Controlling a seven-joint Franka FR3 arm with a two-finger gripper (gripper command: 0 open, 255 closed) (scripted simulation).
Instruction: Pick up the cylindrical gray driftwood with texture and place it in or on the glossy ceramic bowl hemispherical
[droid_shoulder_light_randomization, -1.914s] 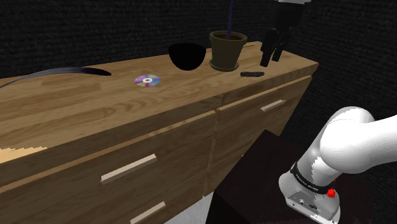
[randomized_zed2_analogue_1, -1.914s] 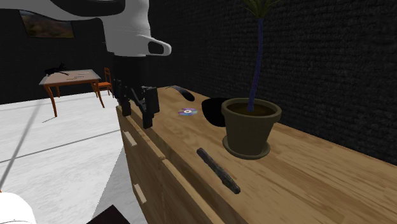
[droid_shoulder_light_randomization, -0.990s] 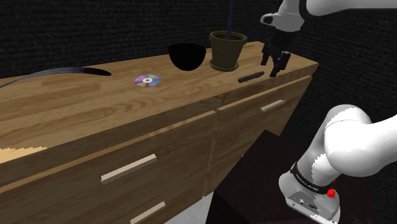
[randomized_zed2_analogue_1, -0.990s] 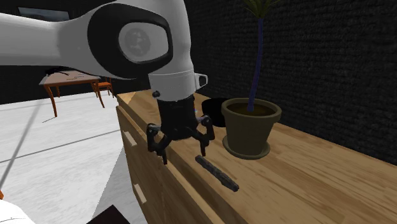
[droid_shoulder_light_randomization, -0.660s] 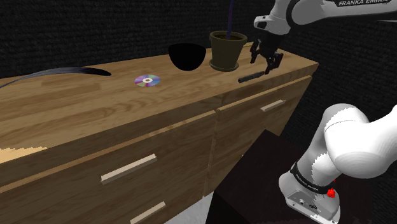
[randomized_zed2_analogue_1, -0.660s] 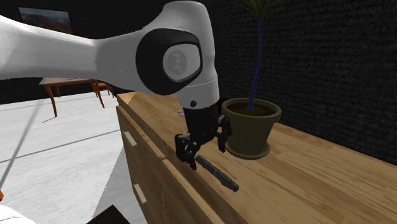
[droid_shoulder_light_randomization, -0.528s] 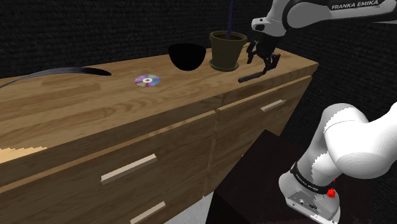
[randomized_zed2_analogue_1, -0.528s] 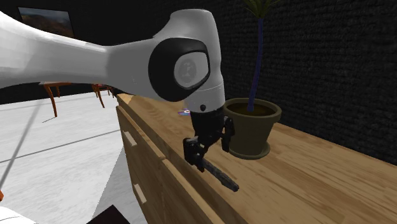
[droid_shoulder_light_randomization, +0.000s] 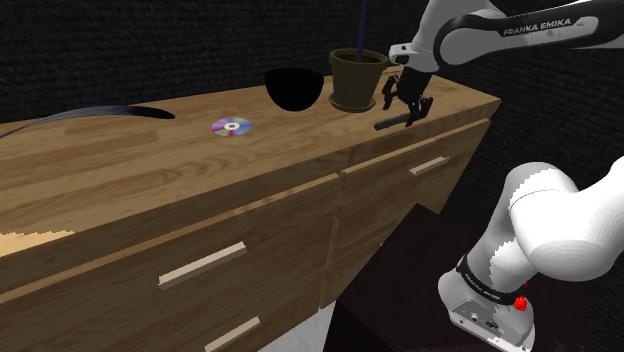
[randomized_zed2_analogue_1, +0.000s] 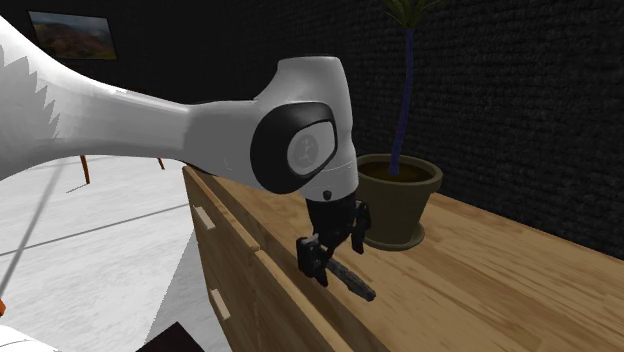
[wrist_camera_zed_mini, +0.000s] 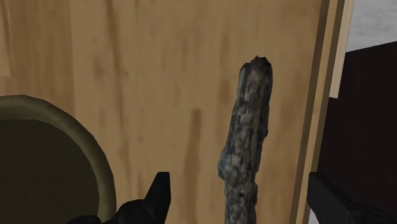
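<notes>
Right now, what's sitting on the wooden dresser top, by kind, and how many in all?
Driftwood stick: 1
Black bowl: 1
Potted plant: 1
Shiny disc: 1
Long dark curved object: 1
Total: 5

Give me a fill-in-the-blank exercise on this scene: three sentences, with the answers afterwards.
1. The gripper has its fingers ____, one on each side of the driftwood.
2. The bowl beside the plant pot is ____ in colour.
3. In the shoulder view, the shiny disc lies to the bowl's ____.
Answers: open; black; left.
</notes>
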